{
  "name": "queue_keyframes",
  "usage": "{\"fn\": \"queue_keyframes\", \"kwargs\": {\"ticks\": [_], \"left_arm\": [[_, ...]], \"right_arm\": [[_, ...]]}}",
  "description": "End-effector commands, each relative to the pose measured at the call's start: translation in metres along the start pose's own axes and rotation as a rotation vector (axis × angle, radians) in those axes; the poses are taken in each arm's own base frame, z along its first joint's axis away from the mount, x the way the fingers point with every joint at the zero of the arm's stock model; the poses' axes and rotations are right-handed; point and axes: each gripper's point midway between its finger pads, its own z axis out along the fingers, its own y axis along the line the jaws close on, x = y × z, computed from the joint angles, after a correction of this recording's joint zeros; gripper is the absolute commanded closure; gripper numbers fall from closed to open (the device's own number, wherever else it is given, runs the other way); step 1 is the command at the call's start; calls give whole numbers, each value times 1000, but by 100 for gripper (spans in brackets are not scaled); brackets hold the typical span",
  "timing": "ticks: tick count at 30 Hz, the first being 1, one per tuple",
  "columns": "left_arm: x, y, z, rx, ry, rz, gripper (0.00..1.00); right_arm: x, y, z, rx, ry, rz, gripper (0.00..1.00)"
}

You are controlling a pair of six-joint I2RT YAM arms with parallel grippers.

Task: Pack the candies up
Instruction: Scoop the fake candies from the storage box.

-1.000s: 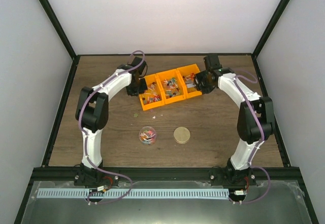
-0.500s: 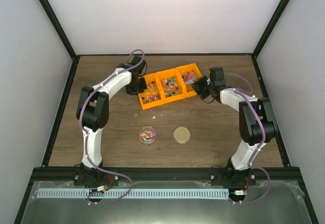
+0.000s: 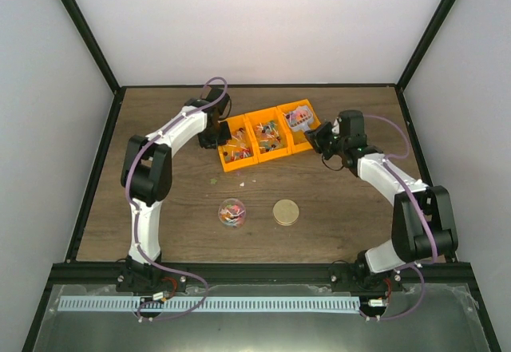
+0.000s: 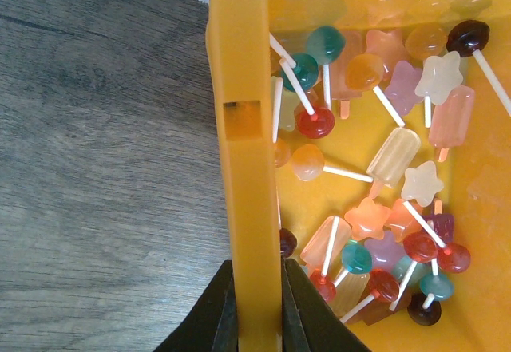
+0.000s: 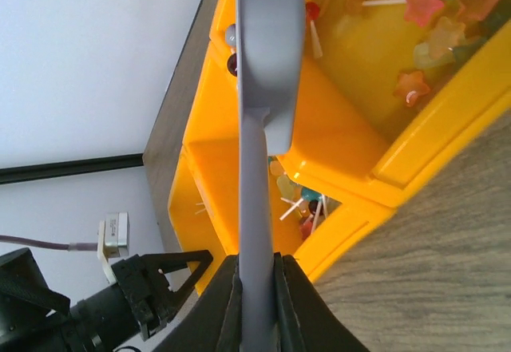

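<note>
Above the right end of the orange bins (image 3: 239, 165), my right jaws clench the scoop (image 5: 259, 88), its long handle pointing back from the candies (image 5: 421, 1) below. My left jaws pinch the left bin's wall (image 4: 243, 65).

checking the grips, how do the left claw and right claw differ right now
The left claw pinches the wall of the left bin; the right claw grips a grey scoop. The left claw is at the row's left end; the right claw holds its scoop over the right bin. Both are shut.
</note>
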Motion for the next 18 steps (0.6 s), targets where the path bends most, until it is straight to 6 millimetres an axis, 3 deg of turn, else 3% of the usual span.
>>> {"fn": "queue_keyframes", "kwargs": {"ticks": [1, 18], "left_arm": [[0, -9, 6, 16, 3, 21, 96], [0, -10, 2, 22, -1, 24, 96]], "right_arm": [[16, -7, -6, -18, 56, -17, 99], [21, -12, -37, -88, 5, -31, 99]]}}
